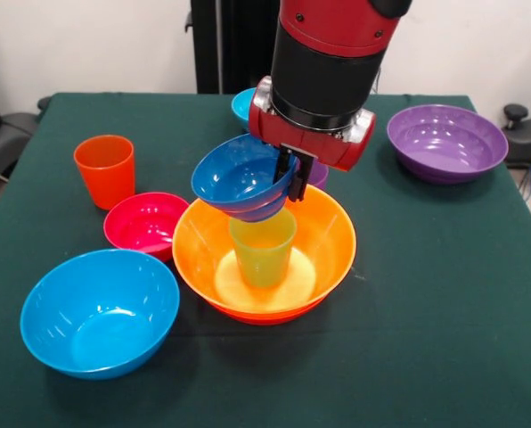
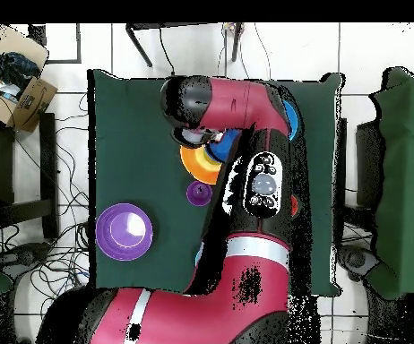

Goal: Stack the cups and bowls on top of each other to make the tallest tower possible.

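Note:
My gripper (image 1: 292,182) is shut on the rim of the small dark blue bowl (image 1: 241,176) and holds it tilted in the air. Just below it the lime green cup (image 1: 263,251) stands upright inside the large yellow-orange bowl (image 1: 332,241) at the table's middle. An orange-red edge (image 1: 265,316) shows under that bowl. The orange cup (image 1: 104,169), the magenta bowl (image 1: 144,223) and the sky-blue bowl (image 1: 99,312) stand to the left. The purple bowl (image 1: 446,141) is at the far right. In the overhead view the arm (image 2: 246,179) hides the gripper.
A small cyan bowl (image 1: 240,103) and the purple cup (image 1: 320,173) are partly hidden behind the arm. In the overhead view the purple bowl (image 2: 124,231) and purple cup (image 2: 199,193) show left of the arm. The dark green table (image 1: 444,303) has open cloth at the front right.

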